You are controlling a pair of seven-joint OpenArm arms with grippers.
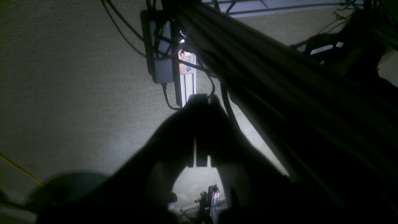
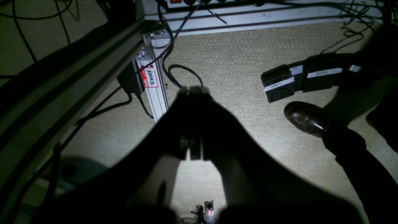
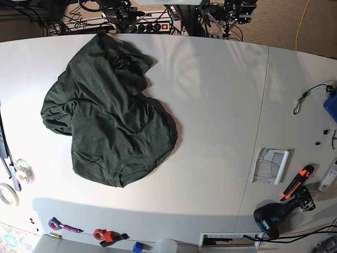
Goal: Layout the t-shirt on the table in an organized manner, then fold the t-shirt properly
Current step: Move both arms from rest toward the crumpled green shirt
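White surface (image 3: 210, 105) fills the base view, and the t-shirt (image 3: 116, 121), dark green, lies on it as a crumpled heap on the right arm's side. It is bunched and doubled over itself, with one sleeve or corner pulled out toward the far edge. Neither arm is over the garment. Both wrist cameras look down at the carpet floor (image 1: 62, 77) beyond the surface, and a person's shoe (image 2: 306, 119) shows in the right wrist view.

The left end effector (image 1: 199, 102) is only a dark outline. Its fingers seem pressed together at the tips, with nothing between them that I can see. The right end effector (image 2: 194, 93) looks the same, closed and without cloth.

I judge that the laying-out step is not yet begun. To do it well, each arm should come over the t-shirt with its fingers spread and take one layer only at an outer edge, best at the two shoulders or the two hem corners. From these pictures I cannot tell surely which edge is which. The rounded edge on the near side of the t-shirt may be the hem. Lifting a little and pulling apart toward the bare middle should open the folds. The drill (image 3: 276, 216) lies well apart from the t-shirt, but the tape rolls (image 3: 8, 192) are near it on the outer side, so the cloth should not be dragged that way.
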